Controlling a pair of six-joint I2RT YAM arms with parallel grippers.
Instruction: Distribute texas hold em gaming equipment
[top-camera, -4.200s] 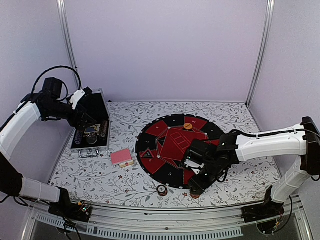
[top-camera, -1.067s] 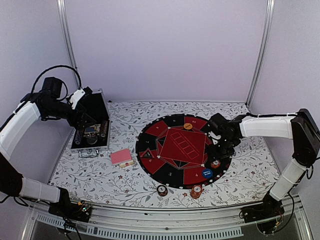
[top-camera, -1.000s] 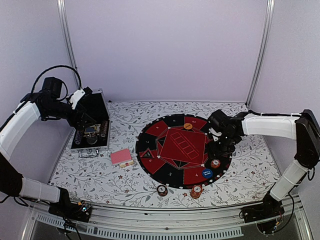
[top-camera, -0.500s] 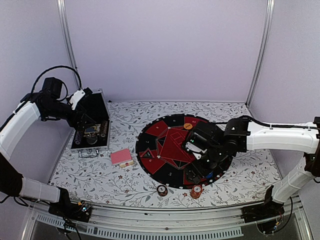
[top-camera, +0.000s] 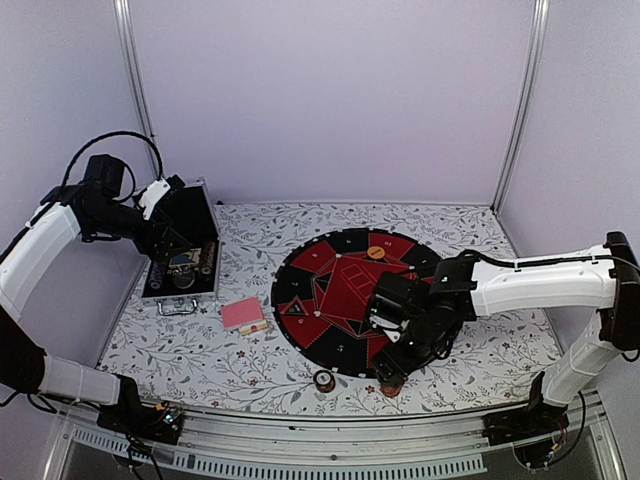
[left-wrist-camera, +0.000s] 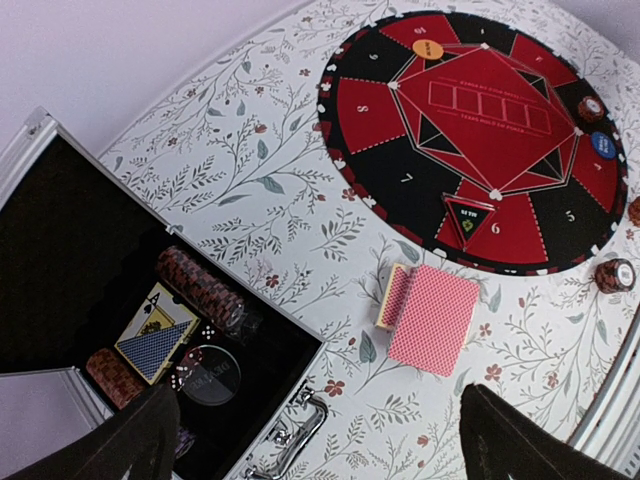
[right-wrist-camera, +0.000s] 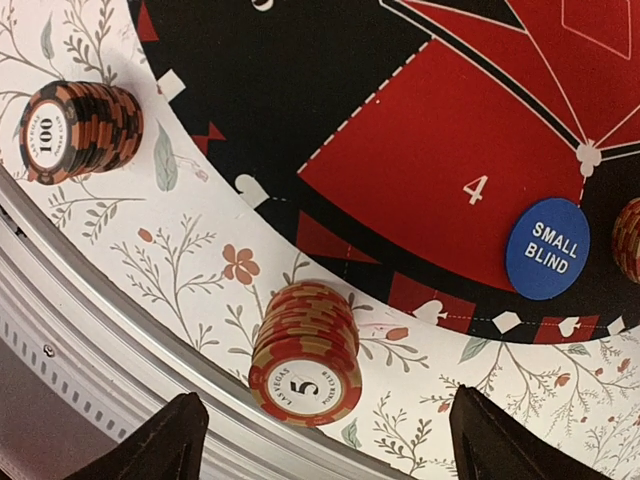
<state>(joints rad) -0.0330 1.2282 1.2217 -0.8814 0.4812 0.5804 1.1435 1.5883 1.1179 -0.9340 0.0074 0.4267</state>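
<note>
My right gripper (right-wrist-camera: 325, 440) is open and empty, hovering straddling a red-and-tan stack of "5" poker chips (right-wrist-camera: 307, 352) just off the mat's front edge. A dark stack of "100" chips (right-wrist-camera: 78, 130) stands to its left, and the blue "small blind" disc (right-wrist-camera: 546, 248) lies on the mat. In the top view my right gripper (top-camera: 397, 362) covers most of that red stack (top-camera: 388, 386). The orange disc (top-camera: 377, 252) lies at the mat's far edge. The pink-backed cards (left-wrist-camera: 433, 318) lie on the table left of the mat. My left gripper (left-wrist-camera: 320, 450) is open and empty, high above the case.
The round black-and-red mat (top-camera: 330, 345) fills the table's middle. The open silver case (top-camera: 182, 268) stands at the far left, holding a roll of chips (left-wrist-camera: 200, 290), cards and a clear disc. Another chip stack (left-wrist-camera: 591, 106) stands on the mat's right side. The table's front rail (right-wrist-camera: 120, 330) is close.
My right gripper has swung from the mat's right edge across to its front edge and now hovers over the red chip stack. My left arm has not moved.
</note>
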